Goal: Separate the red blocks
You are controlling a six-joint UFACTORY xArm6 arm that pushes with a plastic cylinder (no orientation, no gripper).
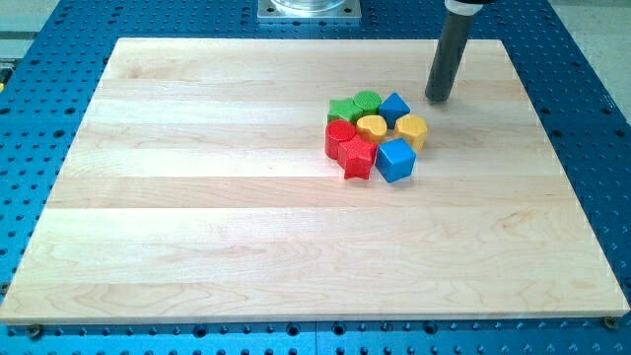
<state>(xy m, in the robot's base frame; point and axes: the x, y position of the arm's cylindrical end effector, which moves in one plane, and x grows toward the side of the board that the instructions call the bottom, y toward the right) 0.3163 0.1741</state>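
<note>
Several blocks sit in one tight cluster right of the board's middle. A red round block (339, 135) touches a red star-shaped block (357, 157) just below and right of it. Around them are a green block (343, 108), a green round block (367, 102), a blue block (394, 106), a yellow heart-shaped block (371, 126), a yellow hexagonal block (412, 130) and a blue cube (395, 160). My tip (438, 99) rests on the board above and right of the cluster, about 40 px right of the upper blue block, touching nothing.
The wooden board (197, 197) lies on a blue perforated table (39, 59). The arm's metal base (310, 10) stands at the view's top, beyond the board's far edge.
</note>
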